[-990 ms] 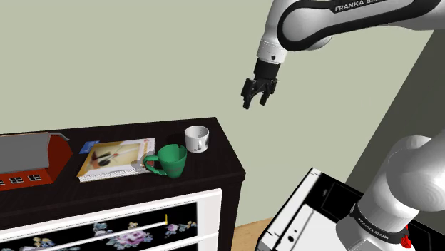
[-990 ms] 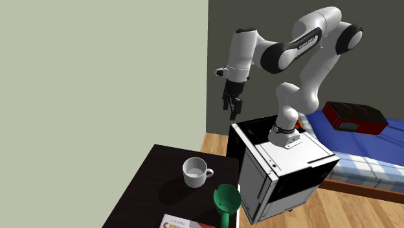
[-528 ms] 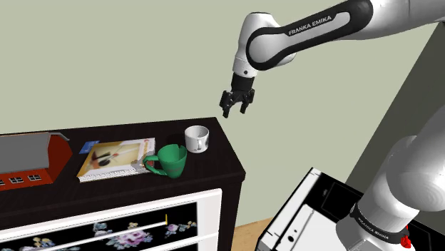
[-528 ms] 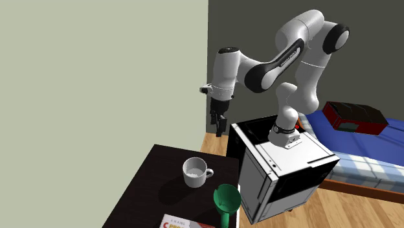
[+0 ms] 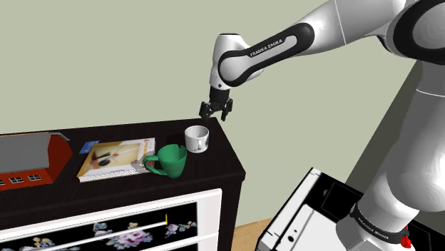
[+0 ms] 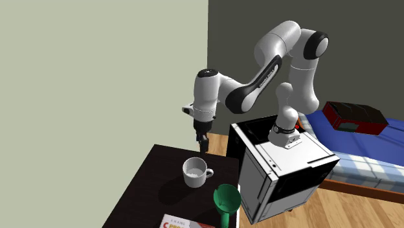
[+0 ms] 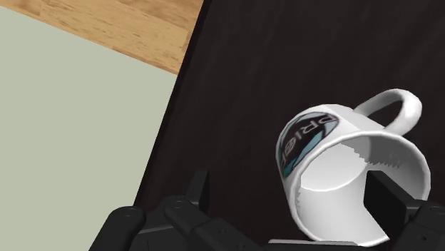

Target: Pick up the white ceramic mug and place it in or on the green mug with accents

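In the shoulder view, a magazine [image 5: 114, 158] lies flat, the green mug [image 5: 172, 160] stands just beside it, and the white mug [image 5: 197, 138] stands upright near the dark cabinet top's [image 5: 222, 162] right edge, under the hovering gripper [image 5: 215, 114], its fingers apart and empty.

The pincer [image 5: 214, 115] hangs above the end of the dresser [image 5: 221, 168], one mug [image 5: 197, 138] standing on top just below it, the other mug [image 5: 171, 160] beside that one, farther from the pincer, and a book [image 5: 114, 158] lying flat beyond both mugs.
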Controlling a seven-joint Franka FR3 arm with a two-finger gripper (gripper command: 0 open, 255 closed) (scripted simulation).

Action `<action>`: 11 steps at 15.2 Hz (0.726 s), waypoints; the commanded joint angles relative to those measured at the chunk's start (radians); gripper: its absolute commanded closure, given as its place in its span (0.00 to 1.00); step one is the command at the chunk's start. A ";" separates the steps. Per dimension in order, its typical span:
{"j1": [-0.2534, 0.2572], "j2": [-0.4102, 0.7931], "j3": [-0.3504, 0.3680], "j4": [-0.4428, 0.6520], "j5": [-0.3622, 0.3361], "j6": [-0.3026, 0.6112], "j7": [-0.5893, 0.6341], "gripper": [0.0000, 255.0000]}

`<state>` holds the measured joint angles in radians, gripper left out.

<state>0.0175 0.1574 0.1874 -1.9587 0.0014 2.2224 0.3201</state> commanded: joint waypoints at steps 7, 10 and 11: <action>0.024 0.183 -0.007 0.114 -0.047 0.060 0.040 0.00; 0.027 0.208 -0.009 0.107 -0.053 0.091 0.044 0.00; 0.027 0.212 -0.010 0.105 -0.054 0.097 0.045 0.00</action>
<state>0.0441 0.3624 0.1784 -1.8514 -0.0511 2.3100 0.3641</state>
